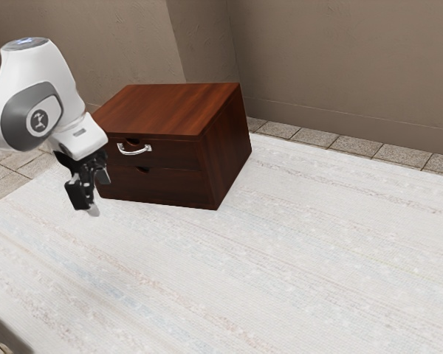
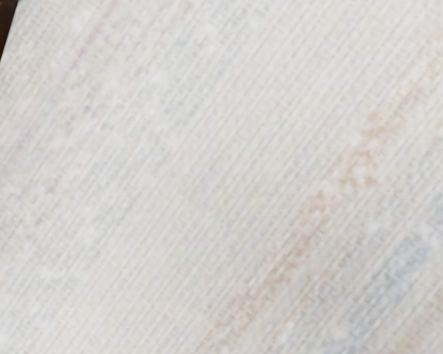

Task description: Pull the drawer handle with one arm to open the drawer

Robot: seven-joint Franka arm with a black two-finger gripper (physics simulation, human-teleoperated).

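Gripper near cabinet, below handle, over cloth.

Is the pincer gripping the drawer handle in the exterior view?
No, the pincer hangs below and to the exterior view's left of the silver handle, with a clear gap between them.
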